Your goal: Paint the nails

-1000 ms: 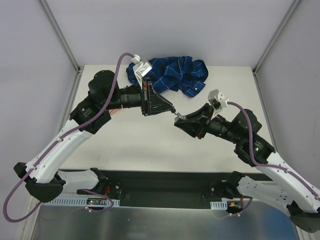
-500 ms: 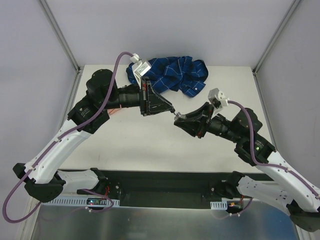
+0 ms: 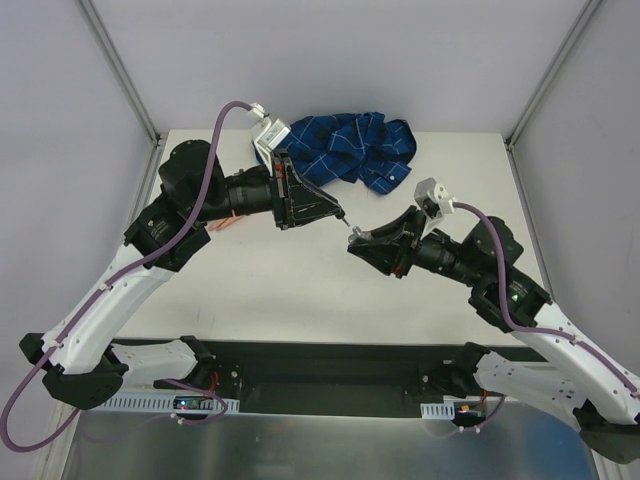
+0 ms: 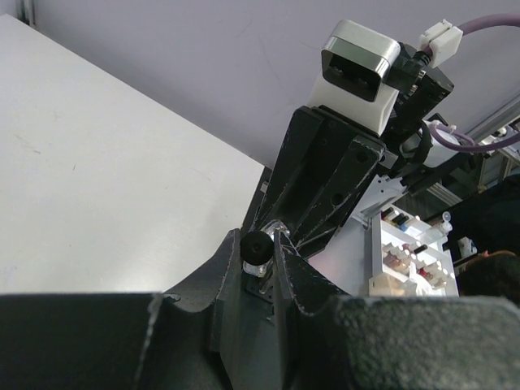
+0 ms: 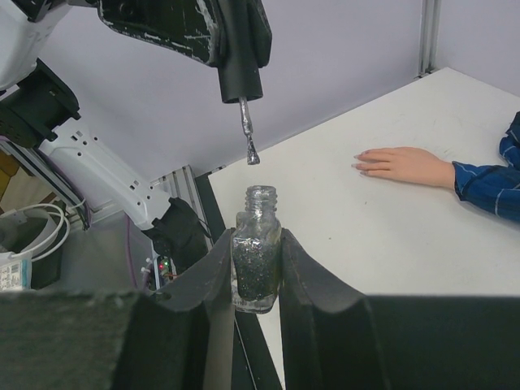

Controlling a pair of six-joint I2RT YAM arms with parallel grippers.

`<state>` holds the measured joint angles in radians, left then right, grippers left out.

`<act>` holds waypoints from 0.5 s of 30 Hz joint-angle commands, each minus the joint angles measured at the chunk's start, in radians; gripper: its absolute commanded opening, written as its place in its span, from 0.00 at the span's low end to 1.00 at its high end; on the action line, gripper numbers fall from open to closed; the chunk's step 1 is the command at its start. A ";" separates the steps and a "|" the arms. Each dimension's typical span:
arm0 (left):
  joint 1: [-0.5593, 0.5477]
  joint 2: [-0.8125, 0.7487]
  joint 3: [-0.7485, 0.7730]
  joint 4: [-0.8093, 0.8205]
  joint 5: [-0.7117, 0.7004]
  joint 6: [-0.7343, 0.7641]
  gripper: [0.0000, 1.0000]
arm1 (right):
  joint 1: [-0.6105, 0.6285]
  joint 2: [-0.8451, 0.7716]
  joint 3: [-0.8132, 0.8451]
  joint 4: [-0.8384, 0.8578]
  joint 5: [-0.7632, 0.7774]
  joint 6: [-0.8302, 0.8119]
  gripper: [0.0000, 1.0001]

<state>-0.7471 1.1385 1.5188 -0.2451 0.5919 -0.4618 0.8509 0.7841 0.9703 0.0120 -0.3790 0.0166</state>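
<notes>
Nails (image 5: 363, 163) sit on dummy hand (image 5: 406, 166), flat on far worktop (image 5: 366, 231), well apart from both arms. Right pincer (image 5: 256, 253) clamped on open bottle (image 5: 257, 272), steadying it upright. Left pincer (image 4: 260, 244) clamped on brush cap (image 5: 241, 71), bristles just above mouth, likely for loading polish.
</notes>
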 commanded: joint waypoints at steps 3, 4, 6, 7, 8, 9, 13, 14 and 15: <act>-0.006 0.007 0.052 0.020 0.032 -0.001 0.00 | 0.011 0.006 0.038 0.051 -0.006 -0.010 0.00; -0.008 0.009 0.052 0.018 0.036 -0.001 0.00 | 0.011 0.007 0.039 0.051 -0.006 -0.010 0.00; -0.008 0.012 0.052 0.021 0.036 -0.001 0.00 | 0.013 0.012 0.042 0.052 -0.011 -0.010 0.00; -0.008 0.017 0.052 0.021 0.036 -0.001 0.00 | 0.014 0.014 0.042 0.052 -0.009 -0.010 0.00; -0.008 0.017 0.053 0.023 0.039 -0.001 0.00 | 0.016 0.012 0.042 0.054 -0.008 -0.010 0.00; -0.008 0.018 0.053 0.023 0.043 -0.001 0.00 | 0.016 0.012 0.042 0.054 -0.006 -0.010 0.00; -0.008 0.015 0.043 0.023 0.040 0.000 0.00 | 0.019 0.010 0.044 0.055 -0.003 -0.010 0.00; -0.008 0.015 0.041 0.023 0.039 -0.001 0.00 | 0.019 0.009 0.044 0.059 -0.003 -0.012 0.00; -0.008 0.017 0.040 0.023 0.039 -0.001 0.00 | 0.017 0.007 0.044 0.059 0.000 -0.010 0.00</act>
<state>-0.7471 1.1599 1.5356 -0.2462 0.6025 -0.4625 0.8631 0.7998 0.9707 0.0128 -0.3801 0.0166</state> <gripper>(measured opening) 0.145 0.246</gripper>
